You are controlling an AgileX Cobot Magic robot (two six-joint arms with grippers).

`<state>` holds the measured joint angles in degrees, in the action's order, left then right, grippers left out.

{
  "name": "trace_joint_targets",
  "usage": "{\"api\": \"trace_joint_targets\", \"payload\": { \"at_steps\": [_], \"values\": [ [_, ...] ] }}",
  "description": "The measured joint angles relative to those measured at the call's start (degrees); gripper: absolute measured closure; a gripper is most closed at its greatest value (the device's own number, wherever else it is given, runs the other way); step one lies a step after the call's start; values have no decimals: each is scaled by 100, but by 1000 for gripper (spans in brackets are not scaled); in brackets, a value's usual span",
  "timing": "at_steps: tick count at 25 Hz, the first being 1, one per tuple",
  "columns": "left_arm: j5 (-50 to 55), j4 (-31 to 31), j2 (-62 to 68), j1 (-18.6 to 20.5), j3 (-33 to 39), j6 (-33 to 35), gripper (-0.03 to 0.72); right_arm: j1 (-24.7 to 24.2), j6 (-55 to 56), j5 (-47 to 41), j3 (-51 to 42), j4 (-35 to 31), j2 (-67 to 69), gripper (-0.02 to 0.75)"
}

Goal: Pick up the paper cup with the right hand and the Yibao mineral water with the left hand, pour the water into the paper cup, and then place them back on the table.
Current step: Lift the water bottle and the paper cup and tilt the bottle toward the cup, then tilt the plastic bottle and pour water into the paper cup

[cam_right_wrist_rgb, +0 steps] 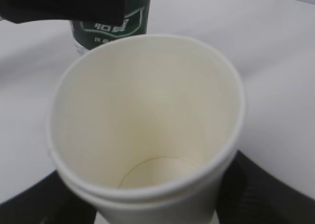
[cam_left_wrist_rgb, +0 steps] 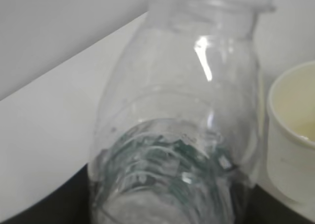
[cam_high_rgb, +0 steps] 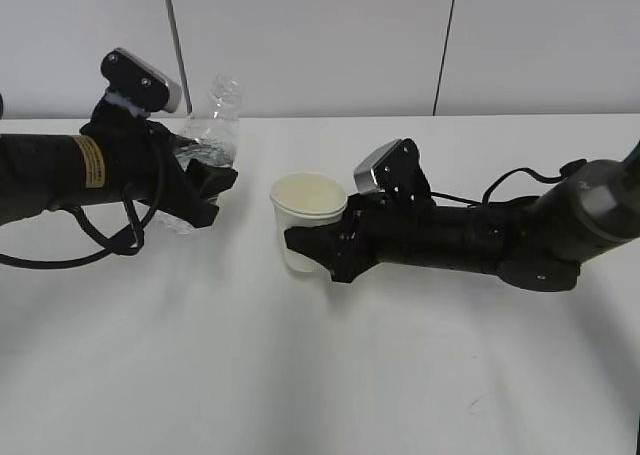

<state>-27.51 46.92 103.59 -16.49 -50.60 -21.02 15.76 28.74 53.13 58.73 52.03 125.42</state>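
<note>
Two black robot arms face each other over a plain white tabletop (cam_high_rgb: pixel 320 375). From outside, the left pincer (cam_high_rgb: pixel 205 190) grips a clear plastic bottle (cam_high_rgb: pixel 215 125) by its middle, slightly tilted, neck up; the right pincer (cam_high_rgb: pixel 312 247) clasps a small white paper cup (cam_high_rgb: pixel 308 210) just beside it, upright, seemingly ready for pouring. Left wrist view: the bottle's uncapped neck rises beside the cup rim. Right wrist view: the cup looks empty, with the bottle's green label behind it.

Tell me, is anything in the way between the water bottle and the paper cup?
No, nothing visible. The Yibao mineral water sits left of the paper cup, with only bare white table in the gap between them.
</note>
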Motion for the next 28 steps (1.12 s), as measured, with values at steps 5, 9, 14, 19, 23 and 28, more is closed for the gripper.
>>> {"api": "trace_joint_targets", "payload": {
  "at_steps": [5, 9, 14, 19, 23, 28],
  "values": [
    [407, 0, -246, 0, 0, 144, 312, 14, 228, -54, 202, 155, 0, 248],
    [758, 28, -432, 0, 0, 375, 312, 18, 360, -48, 290, 264, 4, 248],
    [1069, 156, -613, 0, 0, 497, 312, 116, 373, -99, 395, 300, 13, 248],
    [1523, 353, -679, 0, 0, 576, 312, 214, 375, -165, 518, 407, 13, 248],
    [1812, 441, -679, 0, 0, 581, 312, 229, 375, -200, 536, 407, 13, 248],
    [1933, 664, -679, -5, 0, 593, 312, 229, 386, -266, 536, 501, 13, 248]
  ]
}}
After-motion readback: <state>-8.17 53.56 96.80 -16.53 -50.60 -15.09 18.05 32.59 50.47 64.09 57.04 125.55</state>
